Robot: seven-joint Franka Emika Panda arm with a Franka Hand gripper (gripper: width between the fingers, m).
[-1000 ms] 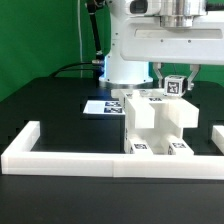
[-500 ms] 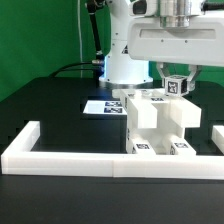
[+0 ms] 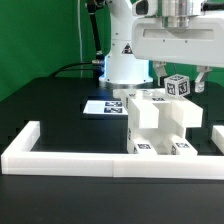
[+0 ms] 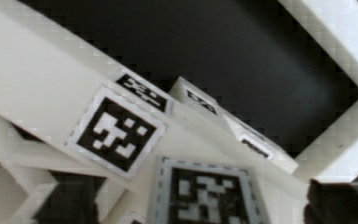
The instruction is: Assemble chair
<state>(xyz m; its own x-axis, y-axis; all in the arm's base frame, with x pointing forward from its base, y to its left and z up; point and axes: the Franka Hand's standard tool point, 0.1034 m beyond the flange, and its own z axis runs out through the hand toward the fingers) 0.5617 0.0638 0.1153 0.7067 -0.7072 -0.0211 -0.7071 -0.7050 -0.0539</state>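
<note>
A partly built white chair (image 3: 155, 125) with marker tags stands on the black table, against the white front rail. My gripper (image 3: 180, 82) hangs just above its top, toward the exterior view's right. It is open around a small white tagged part (image 3: 177, 86) on top of the chair. In the wrist view the small part's tag (image 4: 202, 195) sits between my dark fingers (image 4: 60, 200). Below it are the chair's white tagged surfaces (image 4: 114, 125). The lower end of the small part is hidden.
A white U-shaped rail (image 3: 70, 160) borders the table's front and sides, and shows in the wrist view (image 4: 336, 50). The marker board (image 3: 103, 106) lies behind the chair. The robot base (image 3: 125, 60) and cables stand at the back.
My gripper and the white tagged part have shifted slightly toward the exterior view's right. The chair has moved slightly that way too.
</note>
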